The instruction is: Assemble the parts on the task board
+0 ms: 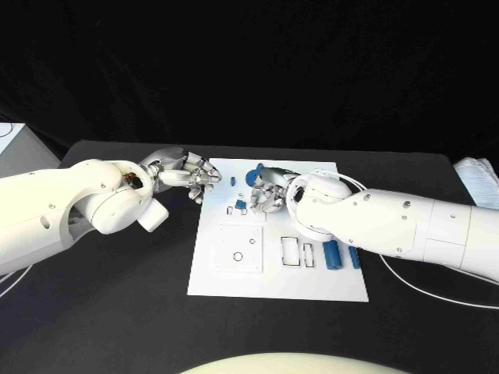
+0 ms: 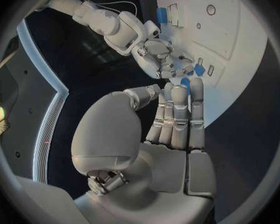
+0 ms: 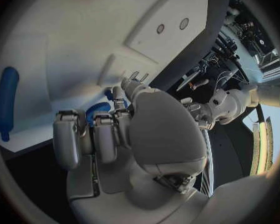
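The right hand (image 1: pixel 270 192) curled around a blue part (image 3: pixel 97 108) over the white board (image 1: pixel 274 276), while the left hand (image 1: pixel 190 175) hovered spread and empty.

I see a black table (image 1: pixel 115 312) under the work, its far edge running across the upper middle of my head view. Behind it everything is dark, like a black backdrop (image 1: pixel 272 62). A white box (image 1: pixel 5 148) sits off the table's left corner, and a pale ribbed object (image 1: pixel 486 183) lies at its right edge.
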You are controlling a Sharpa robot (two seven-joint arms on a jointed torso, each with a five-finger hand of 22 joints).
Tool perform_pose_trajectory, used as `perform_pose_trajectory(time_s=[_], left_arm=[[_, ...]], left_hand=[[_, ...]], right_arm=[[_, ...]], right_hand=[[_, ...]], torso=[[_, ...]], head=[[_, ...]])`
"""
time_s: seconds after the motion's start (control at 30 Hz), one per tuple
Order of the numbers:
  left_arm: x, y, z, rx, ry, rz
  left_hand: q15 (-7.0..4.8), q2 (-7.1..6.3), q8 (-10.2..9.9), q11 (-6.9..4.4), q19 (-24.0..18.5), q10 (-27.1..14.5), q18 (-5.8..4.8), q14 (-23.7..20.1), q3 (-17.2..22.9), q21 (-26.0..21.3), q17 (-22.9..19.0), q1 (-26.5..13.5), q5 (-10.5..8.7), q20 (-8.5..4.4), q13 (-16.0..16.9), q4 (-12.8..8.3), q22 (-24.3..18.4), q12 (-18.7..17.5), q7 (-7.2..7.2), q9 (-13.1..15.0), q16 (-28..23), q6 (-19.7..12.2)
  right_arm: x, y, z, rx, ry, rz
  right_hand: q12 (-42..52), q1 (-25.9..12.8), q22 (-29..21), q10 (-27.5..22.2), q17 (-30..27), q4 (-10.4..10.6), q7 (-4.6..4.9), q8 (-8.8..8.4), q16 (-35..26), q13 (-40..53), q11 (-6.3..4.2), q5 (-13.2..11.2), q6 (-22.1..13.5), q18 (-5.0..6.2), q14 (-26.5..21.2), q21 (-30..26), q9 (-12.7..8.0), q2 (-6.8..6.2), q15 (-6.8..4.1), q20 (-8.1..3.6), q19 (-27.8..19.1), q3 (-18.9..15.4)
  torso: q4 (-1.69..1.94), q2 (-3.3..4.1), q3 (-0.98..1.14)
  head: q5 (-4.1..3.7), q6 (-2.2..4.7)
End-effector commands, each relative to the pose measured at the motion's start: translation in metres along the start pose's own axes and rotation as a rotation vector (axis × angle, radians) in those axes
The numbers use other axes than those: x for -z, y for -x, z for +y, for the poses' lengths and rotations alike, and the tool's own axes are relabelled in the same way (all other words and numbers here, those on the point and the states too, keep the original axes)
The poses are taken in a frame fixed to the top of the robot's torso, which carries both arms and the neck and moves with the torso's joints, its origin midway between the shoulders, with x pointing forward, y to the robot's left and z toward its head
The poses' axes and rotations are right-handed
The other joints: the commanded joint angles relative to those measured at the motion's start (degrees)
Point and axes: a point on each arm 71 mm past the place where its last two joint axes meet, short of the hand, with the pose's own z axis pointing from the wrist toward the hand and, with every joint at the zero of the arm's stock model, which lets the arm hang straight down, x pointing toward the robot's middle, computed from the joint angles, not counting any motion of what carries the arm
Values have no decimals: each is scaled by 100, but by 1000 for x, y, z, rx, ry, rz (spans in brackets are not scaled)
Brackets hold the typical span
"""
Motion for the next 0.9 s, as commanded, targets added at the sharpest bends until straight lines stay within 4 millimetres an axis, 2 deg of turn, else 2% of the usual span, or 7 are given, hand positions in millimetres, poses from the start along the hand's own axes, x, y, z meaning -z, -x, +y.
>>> perform_pose_trajectory(time_s=[0.03, 0.57, 0.73, 0.83, 0.9], left_arm=[[0, -2, -1, 5, -1, 19], [0, 0, 0, 5, 2, 18], [0, 0, 0, 5, 3, 15], [0, 1, 1, 5, 2, 14], [0, 1, 1, 5, 2, 13]], left_hand=[[1, -7, -15, 12, -24, -22, 80, -17, -32, -25, -5, -3, -14, 13, -5, -4, -8, -30, 39, -9, -19, 5], [1, -7, -15, 12, -24, -22, 80, -17, -32, -25, -5, -3, -14, 13, -5, -4, -8, -30, 39, -9, -19, 5], [1, -7, -15, 12, -24, -22, 80, -17, -32, -25, -5, -3, -14, 13, -5, -4, -8, -30, 39, -9, -19, 5], [1, -7, -15, 12, -24, -22, 80, -17, -32, -25, -5, -3, -14, 13, -5, -4, -8, -30, 39, -9, -19, 5], [1, -7, -15, 12, -24, -22, 80, -17, -32, -25, -5, -3, -14, 13, -5, -4, -8, -30, 39, -9, -19, 5]], right_arm=[[2, -1, 4, -16, 44, -25], [7, 4, 7, -21, 93, -100], [10, 8, 10, -15, 133, -160], [11, 9, 12, -7, 159, -179], [12, 9, 15, 15, 188, -184]], right_hand=[[14, 12, 1184, 32, 1389, 7, 7, 18, 39, 737, 1, 20, 45, -45, 567, 19, 17, 50, -46, -29, 382, 37], [17, -11, 1202, 41, 1394, -83, -11, 63, 42, 743, -20, -18, 51, -51, 569, 43, 33, -10, -66, -51, 393, 78], [20, 24, 1244, 47, 1413, -222, 1, 75, 51, 752, -16, 33, 5, -67, 573, 106, 33, -51, -68, -61, 420, 179], [28, 45, 1262, 55, 1431, -344, 47, 34, 60, 765, 19, 43, -95, -73, 577, 130, 8, -66, -44, -50, 430, 302], [27, 128, 1269, 49, 1436, -517, 97, -19, 63, 768, 60, 44, -181, -75, 579, 137, -22, -63, -12, -27, 433, 484]], torso=[[2, 1, -1], [0, -2, -6], [-4, -2, -7], [-2, -4, -8], [-1, -4, -11]], head=[[7, -2], [2, 2], [3, 3], [1, 10], [-2, 18]])
